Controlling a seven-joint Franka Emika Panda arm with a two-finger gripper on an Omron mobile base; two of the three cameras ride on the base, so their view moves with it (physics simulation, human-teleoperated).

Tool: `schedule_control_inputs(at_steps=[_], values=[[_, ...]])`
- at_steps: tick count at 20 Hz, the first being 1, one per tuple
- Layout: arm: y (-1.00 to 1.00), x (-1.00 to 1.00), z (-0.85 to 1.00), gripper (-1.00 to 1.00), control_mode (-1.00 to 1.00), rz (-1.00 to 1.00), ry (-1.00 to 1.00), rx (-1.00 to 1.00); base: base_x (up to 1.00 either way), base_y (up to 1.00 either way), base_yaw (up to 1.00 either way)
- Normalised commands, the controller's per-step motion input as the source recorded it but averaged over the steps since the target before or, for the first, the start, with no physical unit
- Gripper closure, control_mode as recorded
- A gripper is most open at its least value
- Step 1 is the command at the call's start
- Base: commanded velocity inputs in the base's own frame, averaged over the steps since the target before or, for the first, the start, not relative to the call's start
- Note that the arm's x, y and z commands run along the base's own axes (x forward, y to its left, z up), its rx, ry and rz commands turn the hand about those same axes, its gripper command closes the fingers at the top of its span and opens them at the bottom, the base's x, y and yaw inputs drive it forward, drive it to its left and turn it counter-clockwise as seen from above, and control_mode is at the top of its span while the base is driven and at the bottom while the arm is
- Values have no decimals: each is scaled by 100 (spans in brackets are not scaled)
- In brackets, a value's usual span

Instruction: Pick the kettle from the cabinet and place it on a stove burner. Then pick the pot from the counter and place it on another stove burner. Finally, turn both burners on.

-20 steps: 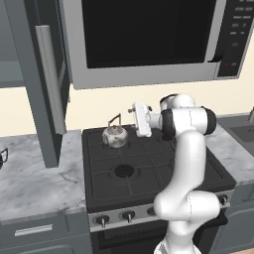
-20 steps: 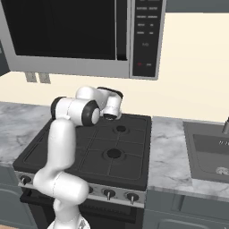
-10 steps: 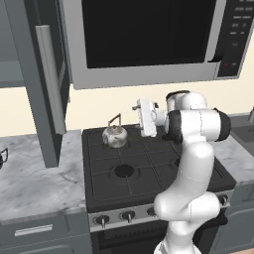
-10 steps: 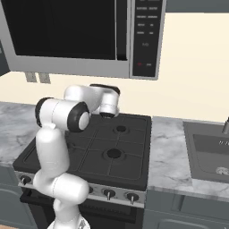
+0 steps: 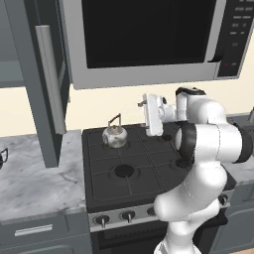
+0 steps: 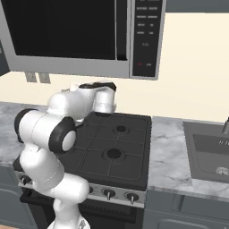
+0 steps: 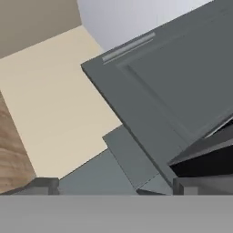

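Small squat shiny silver kettle (image 5: 115, 136) stands on a rear burner, below-left of my gripper (image 5: 142, 104), which has withdrawn upward, jaws wide, empty; pot next.

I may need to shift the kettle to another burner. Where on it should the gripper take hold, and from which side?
Probably the thin dark arched handle over the kettle, taken from above. The kettle stands upright on the back left burner of the cooktop, with the handle arching clear above its rounded, shiny body, which looks harder to pinch. The gripper, open, hangs to the kettle's right.
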Motion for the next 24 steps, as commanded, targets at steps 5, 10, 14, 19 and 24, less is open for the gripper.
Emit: schedule_control_inputs(at_steps=[5,10,14,19,24], values=[[0,-67,27,-100,-100,3,-15,-2,0,0,0],[4,-65,13,-100,-100,5,-16,-3,0,0,0],[4,-59,0,-100,-100,5,-17,-2,0,0,0],[2,-54,0,-100,-100,4,-12,-1,0,0,0],[0,-52,-2,-100,-100,1,-11,0,0,0,0]])
